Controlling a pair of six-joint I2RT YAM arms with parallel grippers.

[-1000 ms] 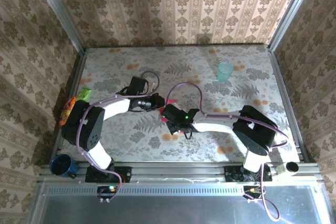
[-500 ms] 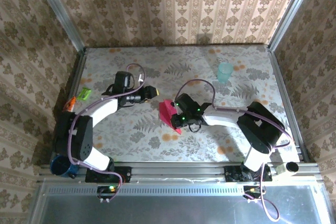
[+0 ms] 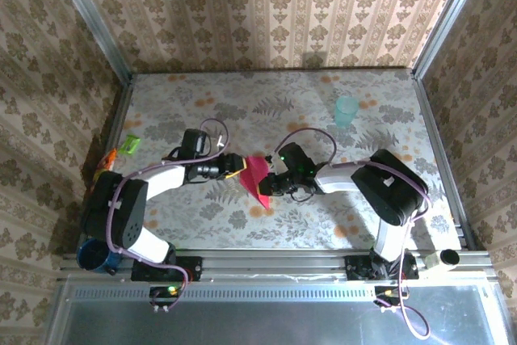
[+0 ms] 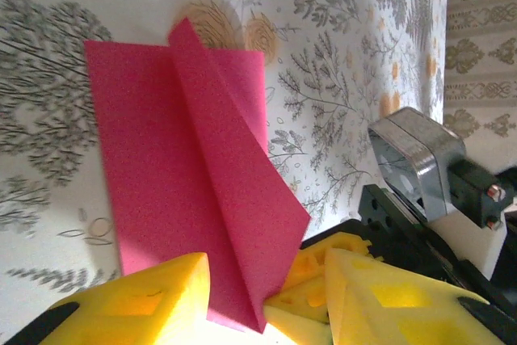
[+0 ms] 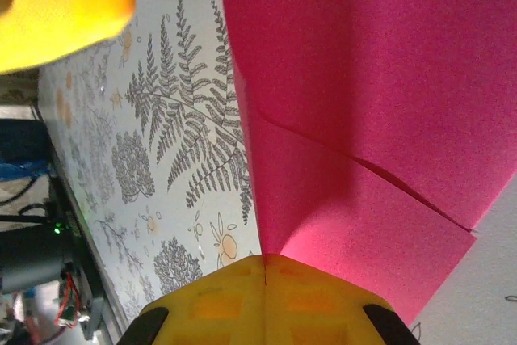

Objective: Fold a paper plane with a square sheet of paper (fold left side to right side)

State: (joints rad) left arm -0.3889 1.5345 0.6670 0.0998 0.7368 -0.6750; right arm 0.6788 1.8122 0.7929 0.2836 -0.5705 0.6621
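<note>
Right gripper (image 5: 264,264): both yellow fingers (image 5: 323,300) are pressed together, pinching the edge of the thin matte magenta-red paper sheet (image 5: 363,78). In the right wrist view the sheet's fold line runs down to the right, above the pinch point.

Left gripper (image 4: 266,272): its yellow fingers (image 4: 153,300) are spread, not clamped. The corner of a raised flap of the magenta-red paper sheet (image 4: 161,159) dips into the gap between them. The flap stands up along a diagonal crease; the rest of the sheet lies low on the tabletop.

Top view:
- The magenta-red paper sheet (image 3: 257,174) is near the centre of the grey floral-print tabletop (image 3: 339,216), slightly toward 6 o'clock, between the two grippers.
- The left gripper (image 3: 236,169) meets it from 9 o'clock.
- The right gripper (image 3: 271,185) meets it from about 3 o'clock.
- The sheet's lowest point aims toward 5 o'clock.

Further out:
- A pale teal translucent cup (image 3: 346,109) stands upright at about 1 o'clock from the sheet, well apart.
- A small green packet (image 3: 132,145) and an orange packet (image 3: 103,166) lie at the table's 9 o'clock edge, near each other.
- A dark blue mug (image 3: 95,254) sits at 8 o'clock, by the frame corner beside the left arm's base.
</note>
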